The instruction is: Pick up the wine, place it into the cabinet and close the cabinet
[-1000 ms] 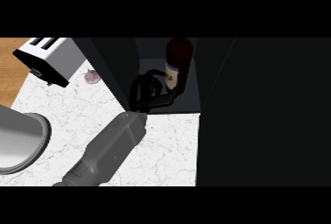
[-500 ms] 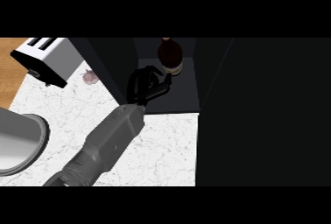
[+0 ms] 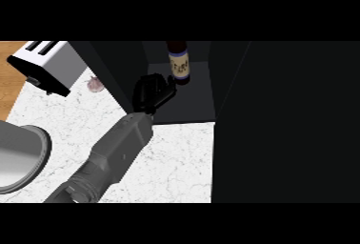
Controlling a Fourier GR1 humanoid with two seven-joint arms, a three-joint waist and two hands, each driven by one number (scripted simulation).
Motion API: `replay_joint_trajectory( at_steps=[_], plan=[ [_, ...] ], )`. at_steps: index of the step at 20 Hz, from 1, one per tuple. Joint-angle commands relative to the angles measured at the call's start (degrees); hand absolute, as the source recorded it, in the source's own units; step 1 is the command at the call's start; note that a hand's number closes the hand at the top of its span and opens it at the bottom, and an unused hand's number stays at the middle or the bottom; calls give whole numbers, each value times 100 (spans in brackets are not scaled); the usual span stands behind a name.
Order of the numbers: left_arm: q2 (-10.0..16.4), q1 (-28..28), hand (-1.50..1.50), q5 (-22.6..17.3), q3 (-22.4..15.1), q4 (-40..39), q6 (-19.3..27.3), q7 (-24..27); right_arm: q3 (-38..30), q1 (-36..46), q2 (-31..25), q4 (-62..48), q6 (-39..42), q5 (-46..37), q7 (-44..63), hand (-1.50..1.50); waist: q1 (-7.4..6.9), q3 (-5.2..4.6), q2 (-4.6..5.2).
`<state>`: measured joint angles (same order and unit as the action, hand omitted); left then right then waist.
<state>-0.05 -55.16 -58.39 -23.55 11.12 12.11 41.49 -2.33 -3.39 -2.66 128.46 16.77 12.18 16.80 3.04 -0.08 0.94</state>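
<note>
Inside cabinet (image 3: pixel 197 105), a little behind floor's middle, wine (image 3: pixel 179 64) being left upright; left hand (image 3: pixel 155 93) released beside it; cabinet closing being called for next.

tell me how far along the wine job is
Done: the wine bottle stands upright inside the cabinet. In hand: the left hand is in the cabinet opening right beside the bottle's base; whether it touches the bottle cannot be told. Left: draw the hand out and close the cabinet, which is open, with what looks like its door swung out at the right.
</note>
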Motion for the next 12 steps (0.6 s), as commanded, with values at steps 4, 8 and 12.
replay_joint_trajectory(
  at_steps=[4,8,12],
  plan=[
    [104,58,150,3,304,-382,-186,707,282,-354,140,369,-24,-141,61,-150,-28,-1,-7],
    [5,53,-150,31,291,-125,-5,989,-17,-225,-7,53,86,-14,-119,-150,-78,4,-31],
    [5,-20,-150,76,232,180,134,1032,-132,-125,-20,-198,137,-93,-399,-150,-130,7,-54]
  ],
)
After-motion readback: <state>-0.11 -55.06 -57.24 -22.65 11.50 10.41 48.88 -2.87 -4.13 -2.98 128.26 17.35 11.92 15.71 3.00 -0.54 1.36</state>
